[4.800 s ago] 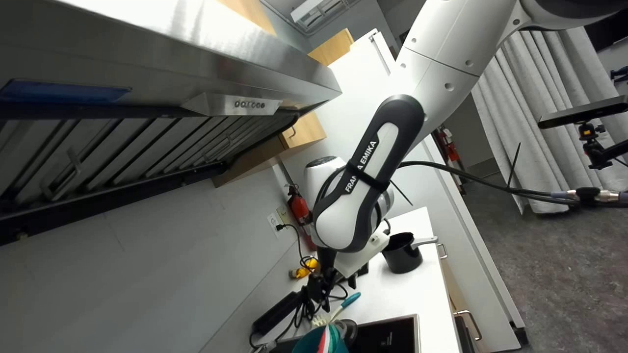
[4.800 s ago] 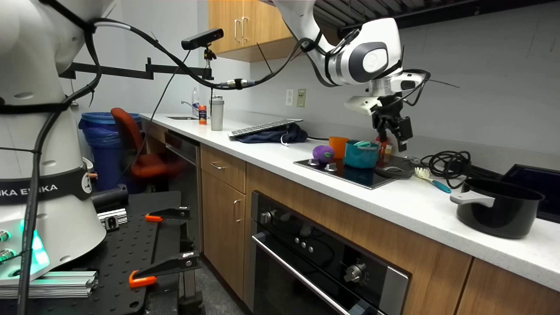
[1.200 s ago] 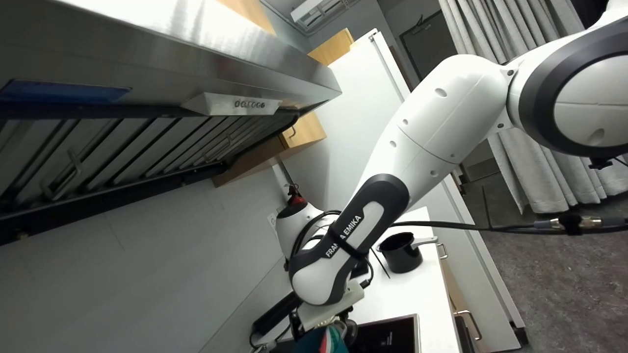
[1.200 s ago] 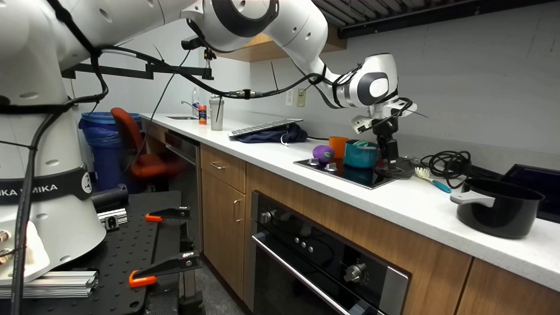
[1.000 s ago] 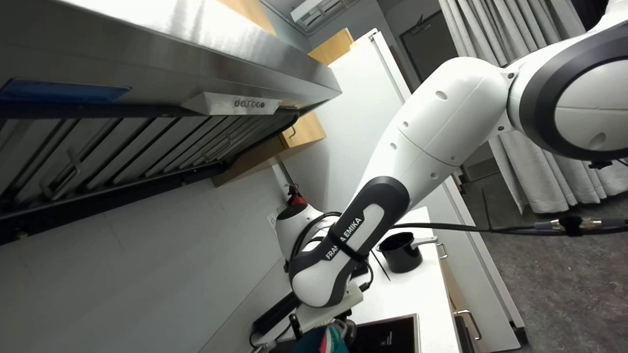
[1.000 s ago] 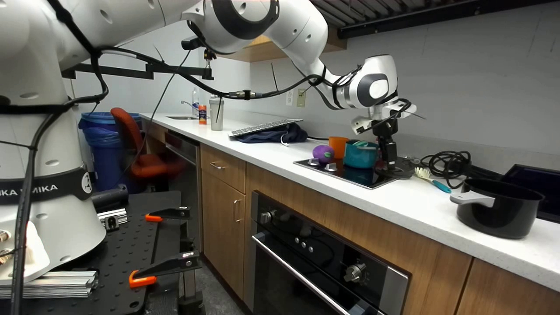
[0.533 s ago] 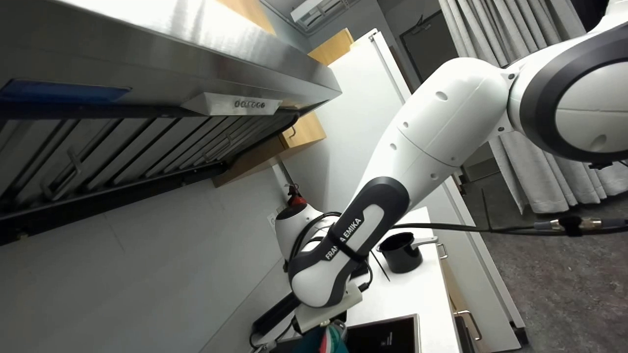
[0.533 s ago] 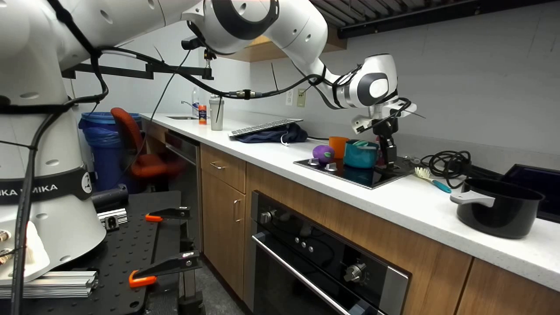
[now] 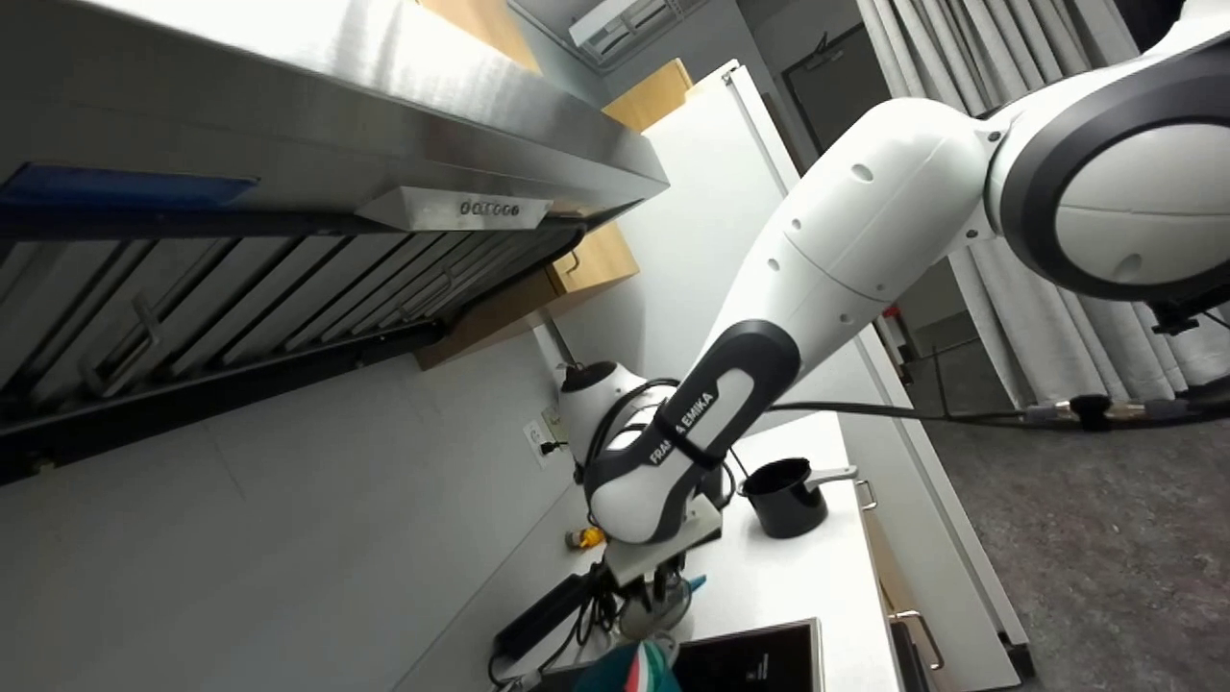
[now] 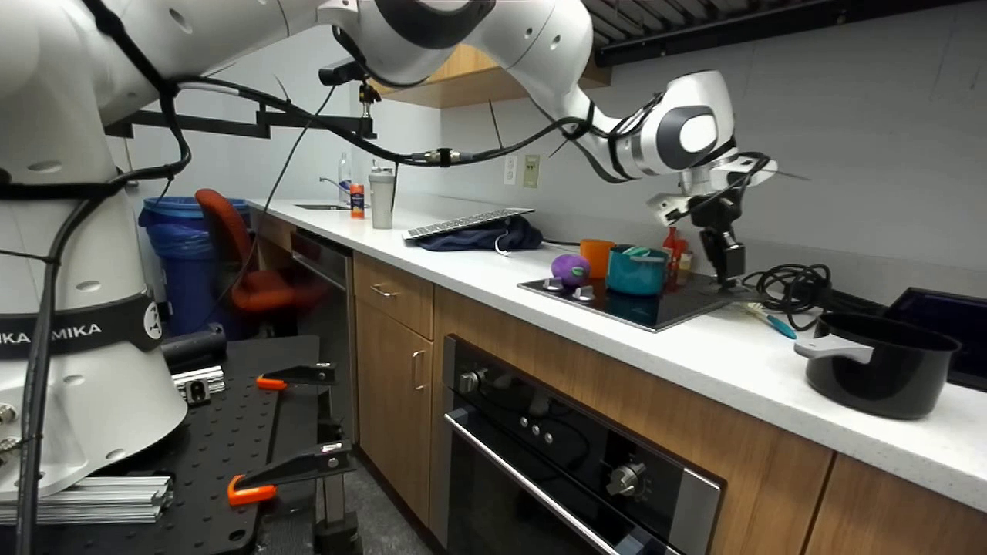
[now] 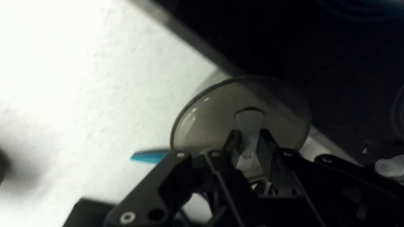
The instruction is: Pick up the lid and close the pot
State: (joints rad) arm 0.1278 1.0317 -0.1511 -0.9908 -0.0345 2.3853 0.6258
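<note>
In the wrist view the hand [image 11: 250,138] is clamped on the handle [image 11: 249,121] of the glass lid [image 11: 217,115], with the handle's length running between its tips. Below the lid lies the border between the white surface [image 11: 94,94] and the dark stove [image 11: 300,47]; the blue end of a kitchen tool [image 11: 150,156] pokes out past the lid's rim.

In an exterior view the black pot [image 10: 879,378] stands upright and uncovered on the surface, well apart from the hand, farther right and nearer the viewer. The coming move turns on that gap: it probably calls for a sideways carry along the surface, then a lowering onto the rim. On the stove a teal pot [image 10: 636,274] has something greenish showing at its top, and an orange cup [image 10: 596,258] stands just beside it, its inside hidden.

In an exterior view the lid [image 9: 677,605] seems to hang free under the hand; the black pot [image 9: 790,505] stands up and right of it, grey handle [image 9: 832,474] toward the surface's front edge, inside too dark to show any contents.
</note>
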